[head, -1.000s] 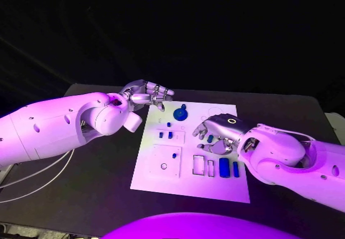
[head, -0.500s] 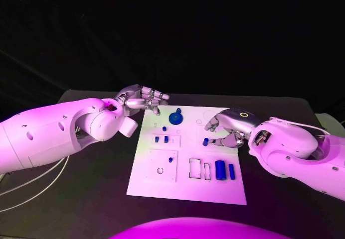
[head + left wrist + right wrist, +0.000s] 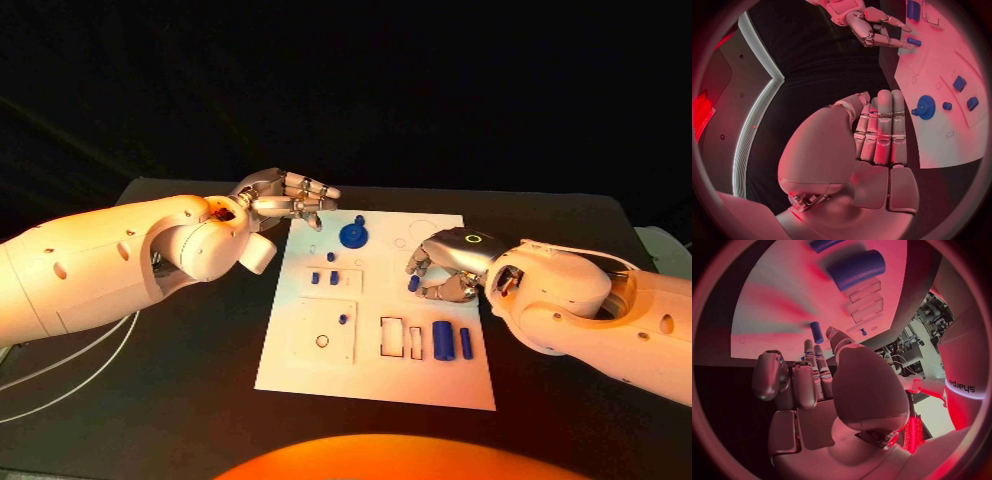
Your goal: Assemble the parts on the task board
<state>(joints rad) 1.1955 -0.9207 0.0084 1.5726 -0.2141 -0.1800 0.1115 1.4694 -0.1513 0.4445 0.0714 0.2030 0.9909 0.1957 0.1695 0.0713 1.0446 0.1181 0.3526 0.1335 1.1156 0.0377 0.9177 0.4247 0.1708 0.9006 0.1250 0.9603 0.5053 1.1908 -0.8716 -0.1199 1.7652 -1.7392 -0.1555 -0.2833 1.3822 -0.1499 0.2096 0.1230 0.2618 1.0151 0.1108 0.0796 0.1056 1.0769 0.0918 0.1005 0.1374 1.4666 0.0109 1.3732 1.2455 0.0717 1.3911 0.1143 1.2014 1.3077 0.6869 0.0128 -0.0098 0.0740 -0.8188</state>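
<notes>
The white task board [image 3: 378,375] lies in the middle of the black table. My right hand [image 3: 443,268] reaches down onto its right half, and thumb and fingertips [image 3: 809,346] pinch a small blue peg [image 3: 414,284] [image 3: 817,332] that stands against the board; the peg [image 3: 915,42] and the right hand [image 3: 870,27] are also in the left wrist view. My left hand [image 3: 289,194] [image 3: 879,130] hovers by the board's far left corner, fingers stretched side by side, holding nothing. A blue gear [image 3: 355,235] [image 3: 926,106] sits near that corner.
Two small blue blocks [image 3: 325,278] and a tiny stud [image 3: 343,319] sit on the board's left half. A thick blue cylinder [image 3: 443,338] [image 3: 857,269] and a thin bar [image 3: 464,341] lie beside empty rectangular slots [image 3: 392,336]. Cables [image 3: 58,375] trail over the table's left edge.
My right hand's fingers have drawn in around the small blue peg. The left hand has held its place by the board's corner.
</notes>
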